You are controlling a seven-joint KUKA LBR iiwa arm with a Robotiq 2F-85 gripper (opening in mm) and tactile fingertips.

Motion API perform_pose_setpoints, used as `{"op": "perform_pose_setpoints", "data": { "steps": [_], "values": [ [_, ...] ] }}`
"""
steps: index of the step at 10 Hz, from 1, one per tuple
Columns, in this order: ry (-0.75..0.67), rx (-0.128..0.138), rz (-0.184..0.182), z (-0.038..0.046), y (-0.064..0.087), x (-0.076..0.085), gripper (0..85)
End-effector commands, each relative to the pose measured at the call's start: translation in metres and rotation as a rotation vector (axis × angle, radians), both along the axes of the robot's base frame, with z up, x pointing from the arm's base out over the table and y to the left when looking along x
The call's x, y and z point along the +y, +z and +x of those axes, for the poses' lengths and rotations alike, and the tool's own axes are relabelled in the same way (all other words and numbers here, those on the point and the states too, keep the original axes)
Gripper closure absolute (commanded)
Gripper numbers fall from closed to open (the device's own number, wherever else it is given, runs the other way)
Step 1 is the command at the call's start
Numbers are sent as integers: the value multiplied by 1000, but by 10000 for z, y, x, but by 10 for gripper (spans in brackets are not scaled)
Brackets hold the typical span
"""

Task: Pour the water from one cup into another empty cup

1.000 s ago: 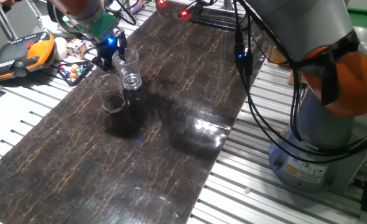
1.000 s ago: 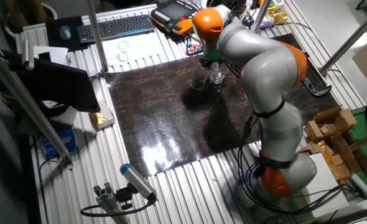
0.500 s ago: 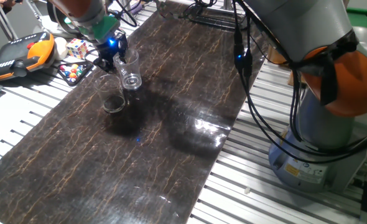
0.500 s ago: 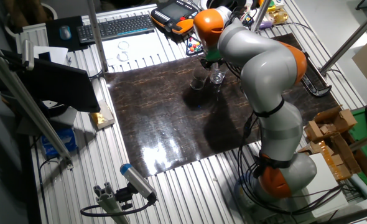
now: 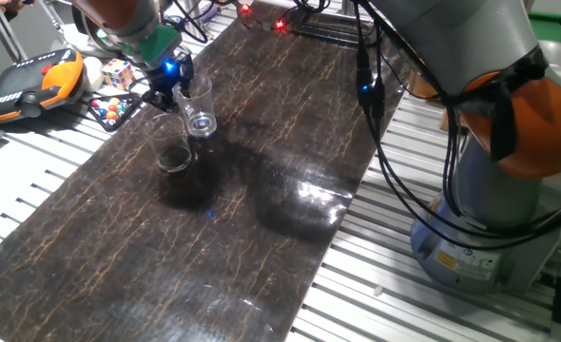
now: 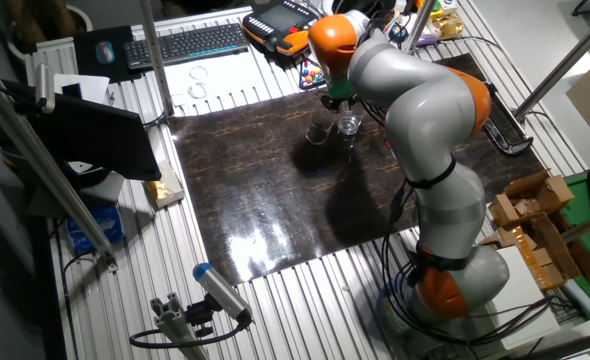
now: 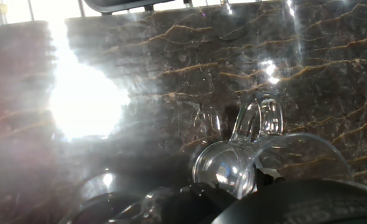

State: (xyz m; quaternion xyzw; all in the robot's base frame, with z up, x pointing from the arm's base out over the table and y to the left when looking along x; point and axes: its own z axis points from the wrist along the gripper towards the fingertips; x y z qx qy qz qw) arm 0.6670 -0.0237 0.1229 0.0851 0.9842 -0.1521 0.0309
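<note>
The pincer [image 5: 172, 87] sat at the far left end of the dark marbled mat [image 5: 261, 171], its fingers set either side of the rim of the taller tumbler [image 5: 199, 106]. It looked pinched on that rim, though glare in the hand view and the clear glass left the contact less than certain. In the hand view the tumbler [image 7: 249, 158] filled the lower right, its mouth and thick base both showing, so it stood close under the fingers. The water could not be made out in any view.

Just beside the tumbler, nearer and a little to the left in one fixed view, stood the shorter, wider cup [image 5: 173, 147], upright on the mat with its dark mouth open. The two glasses were close, perhaps touching; the pictures did not settle which. From the other fixed view the pair [image 6: 347, 125] lay under the arm's [image 6: 415, 110] orange wrist joint.

By my reading the step in hand was the grasp, with lifting and pouring not yet begun. The next move would call for a straight, steady lift, then a slow tilt with the lip over the wide cup's mouth, taking care not to knock that neighbour.
</note>
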Motion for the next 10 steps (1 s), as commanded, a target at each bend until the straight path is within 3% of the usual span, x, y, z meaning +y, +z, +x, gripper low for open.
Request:
{"op": "perform_pose_setpoints", "data": {
  "steps": [1,10],
  "values": [
    [-3,3,0,-5,23,10,457],
    [3,16,1,-12,70,-26,520]
  ]
}}
